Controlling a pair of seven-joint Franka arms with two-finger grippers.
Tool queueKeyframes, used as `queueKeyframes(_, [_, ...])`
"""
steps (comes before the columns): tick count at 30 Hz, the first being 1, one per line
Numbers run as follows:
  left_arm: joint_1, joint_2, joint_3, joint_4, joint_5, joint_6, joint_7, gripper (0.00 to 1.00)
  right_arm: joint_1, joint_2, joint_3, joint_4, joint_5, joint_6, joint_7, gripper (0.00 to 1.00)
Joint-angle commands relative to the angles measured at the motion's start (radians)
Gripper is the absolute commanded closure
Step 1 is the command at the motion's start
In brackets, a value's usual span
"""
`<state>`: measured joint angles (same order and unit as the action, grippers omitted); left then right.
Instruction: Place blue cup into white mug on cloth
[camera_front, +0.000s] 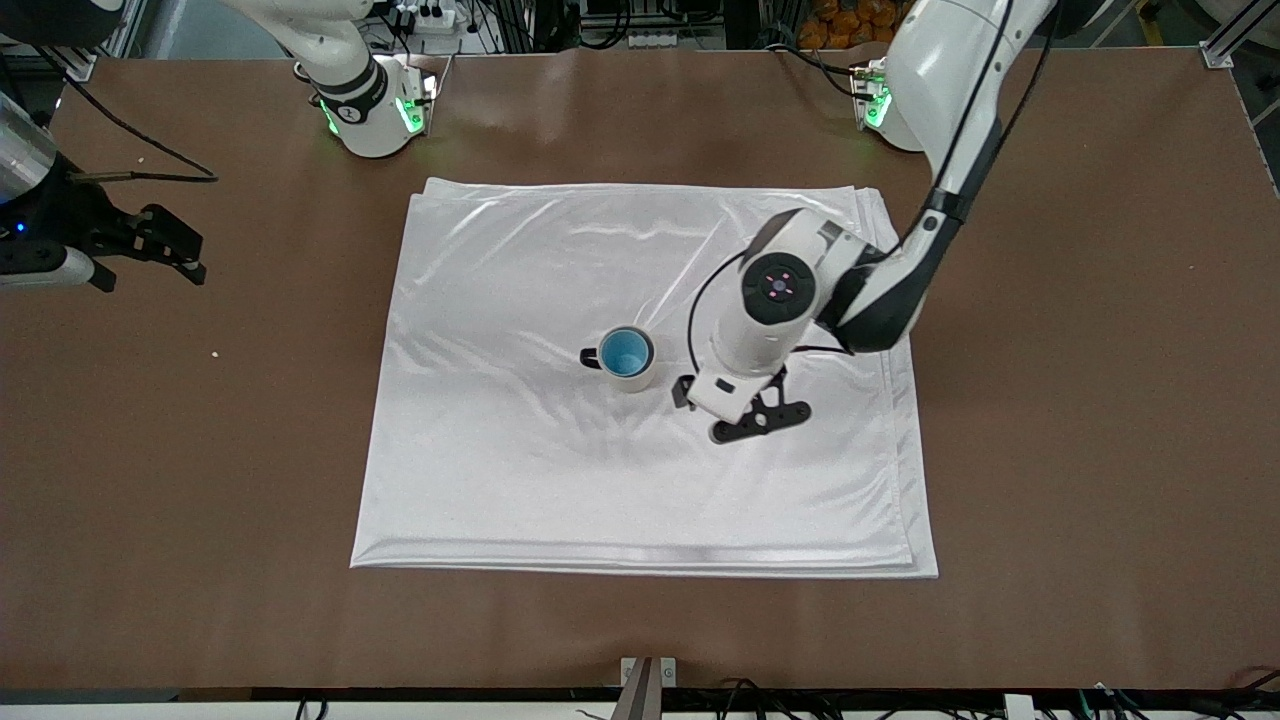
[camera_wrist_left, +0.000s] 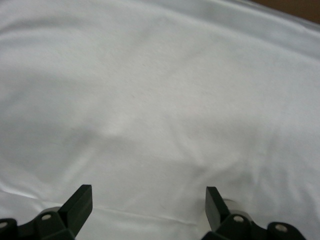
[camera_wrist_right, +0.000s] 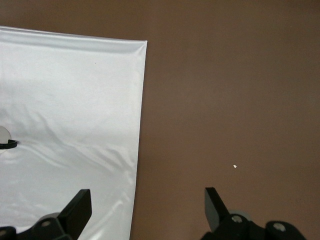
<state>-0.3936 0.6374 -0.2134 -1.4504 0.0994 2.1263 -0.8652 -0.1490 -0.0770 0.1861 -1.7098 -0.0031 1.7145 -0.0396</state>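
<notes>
The blue cup (camera_front: 625, 350) sits inside the white mug (camera_front: 638, 379), only its bright blue inside showing. The mug stands upright near the middle of the cloth (camera_front: 500, 450), its black handle (camera_front: 590, 357) toward the right arm's end. My left gripper (camera_front: 750, 418) is open and empty, low over the cloth beside the mug, toward the left arm's end. Its wrist view shows only cloth (camera_wrist_left: 160, 100) between the fingers (camera_wrist_left: 80, 202). My right gripper (camera_front: 185, 250) is open and empty over bare table past the cloth's edge. An edge of the mug (camera_wrist_right: 3, 135) shows in its wrist view.
The brown table (camera_front: 1100, 400) surrounds the cloth on all sides. The cloth's edge (camera_wrist_right: 141, 125) runs through the right wrist view. A small white speck (camera_front: 214, 353) lies on the table near the right gripper. The arm bases stand along the table edge farthest from the front camera.
</notes>
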Motion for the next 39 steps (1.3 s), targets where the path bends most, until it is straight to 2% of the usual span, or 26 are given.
queueKeyframes(1, [0.097, -0.039, -0.008, -0.013, 0.026, -0.072, 0.116, 0.00, -0.029, -0.024, 0.003, 0.007, 0.023, -0.026, 0.017, 0.00])
queueKeyframes(6, [0.220, -0.047, -0.009, -0.012, 0.026, -0.106, 0.279, 0.00, -0.027, -0.024, -0.025, 0.009, 0.023, -0.027, 0.012, 0.00])
queueKeyframes(11, [0.346, -0.070, -0.012, -0.013, 0.025, -0.114, 0.428, 0.00, 0.060, -0.023, -0.149, 0.007, 0.023, -0.033, 0.003, 0.00])
queueKeyframes(13, [0.384, -0.087, -0.012, -0.016, 0.026, -0.140, 0.480, 0.00, 0.081, -0.021, -0.175, 0.010, 0.023, -0.033, 0.001, 0.00])
queueKeyframes(18, [0.433, -0.130, -0.015, -0.024, 0.023, -0.285, 0.601, 0.00, 0.083, -0.020, -0.180, 0.010, 0.023, -0.030, 0.001, 0.00])
queueKeyframes(20, [0.458, -0.162, -0.020, -0.042, 0.016, -0.307, 0.612, 0.00, 0.086, -0.018, -0.178, 0.010, 0.023, -0.027, 0.003, 0.00])
queueKeyframes(26, [0.551, -0.315, -0.057, -0.191, -0.003, -0.310, 0.615, 0.00, 0.109, -0.010, -0.195, 0.012, 0.023, -0.015, 0.003, 0.00])
queueKeyframes(30, [0.555, -0.403, -0.060, -0.248, -0.013, -0.315, 0.617, 0.00, 0.112, -0.007, -0.218, 0.013, 0.025, -0.003, 0.001, 0.00])
queueKeyframes(34, [0.535, -0.452, -0.046, -0.255, -0.039, -0.367, 0.652, 0.00, 0.106, -0.007, -0.218, 0.015, 0.025, 0.000, 0.003, 0.00])
queueKeyframes(35, [0.515, -0.469, -0.029, -0.257, -0.050, -0.388, 0.676, 0.00, 0.105, -0.007, -0.217, 0.015, 0.025, -0.001, 0.003, 0.00])
queueKeyframes(39, [0.371, -0.538, 0.152, -0.255, -0.112, -0.448, 0.755, 0.00, 0.103, -0.014, -0.218, 0.015, 0.023, -0.003, 0.006, 0.00])
